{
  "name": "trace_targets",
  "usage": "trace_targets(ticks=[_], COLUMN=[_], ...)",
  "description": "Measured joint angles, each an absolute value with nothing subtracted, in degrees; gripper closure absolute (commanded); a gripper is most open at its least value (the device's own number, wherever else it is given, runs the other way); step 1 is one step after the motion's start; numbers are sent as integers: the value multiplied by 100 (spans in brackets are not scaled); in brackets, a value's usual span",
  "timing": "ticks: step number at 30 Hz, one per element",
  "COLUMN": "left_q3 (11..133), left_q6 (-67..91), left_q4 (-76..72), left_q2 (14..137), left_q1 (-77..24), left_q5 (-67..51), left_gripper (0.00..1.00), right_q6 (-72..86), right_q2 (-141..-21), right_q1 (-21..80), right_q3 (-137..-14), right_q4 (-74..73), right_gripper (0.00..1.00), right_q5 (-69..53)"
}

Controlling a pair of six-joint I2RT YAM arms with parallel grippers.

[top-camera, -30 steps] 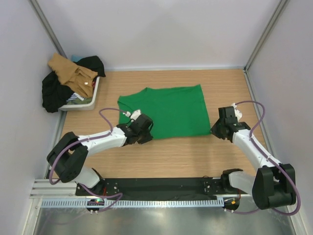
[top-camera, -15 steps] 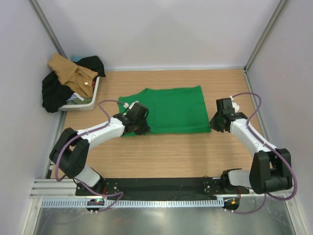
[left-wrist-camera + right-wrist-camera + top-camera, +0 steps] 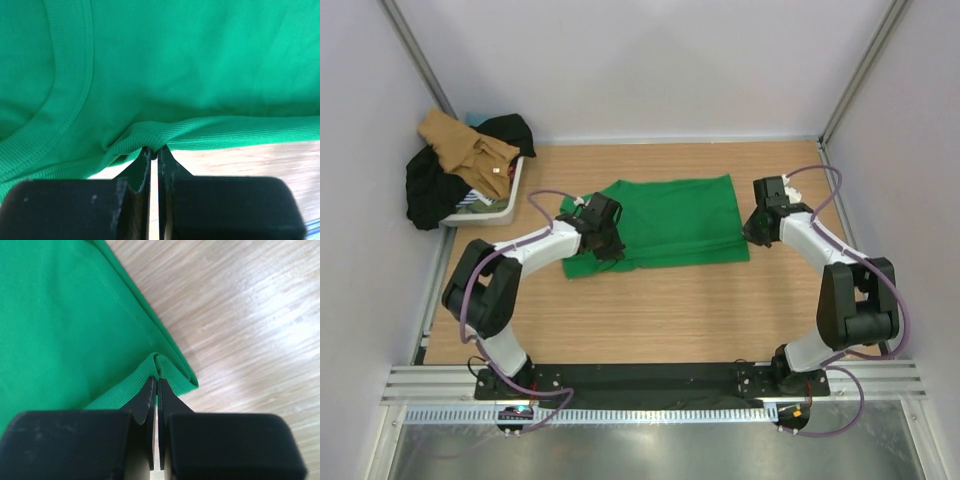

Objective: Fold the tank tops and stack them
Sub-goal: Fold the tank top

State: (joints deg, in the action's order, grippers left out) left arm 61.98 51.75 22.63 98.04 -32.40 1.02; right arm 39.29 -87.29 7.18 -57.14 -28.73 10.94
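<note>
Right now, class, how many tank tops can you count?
2. The green tank top lies on the table, pinched by left gripper and right gripper; the tan tank top lies in the far-left tray, on dark clothes that may hide more.

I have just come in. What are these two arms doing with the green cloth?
The two arms are folding a green tank top that lies on the wooden table. The left gripper is shut on a ribbed edge near the neckline, and the right gripper is shut on the edge at a corner on the other side. A tan tank top lies on dark clothes in a white bin at the far left. Nothing is stacked yet.
</note>
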Motion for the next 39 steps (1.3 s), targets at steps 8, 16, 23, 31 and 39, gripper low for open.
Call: trace_targets(ticks=[8,16,23,31,39], left_q3=[6676,7236,7634,8009,8221], left_q6=[5002,4790,4659,4558,4447], left_q4=[2355,2456,2587,2714,2768], left_q2=[10136,10687,11080,11266,11461], left_q1=[-3107,-2910,-2799,-2683,-2633], left_q5=[84,82,75,40,-60], left_gripper=[100,100,100,100,83], right_q6=[3924,3935,3948,3977,4042], right_q2=[-9332,-9813,-10250,-10440,-10626], right_q1=[729,729,729,729,729], right_q3=[-6250,-6744,-7057,-7314,-7446], right_q4=[-2871,-2847,-2834,-2834,-2836], right_gripper=[99,99,99,99,59], right_q5=[1212,1273,1280,1321,1406])
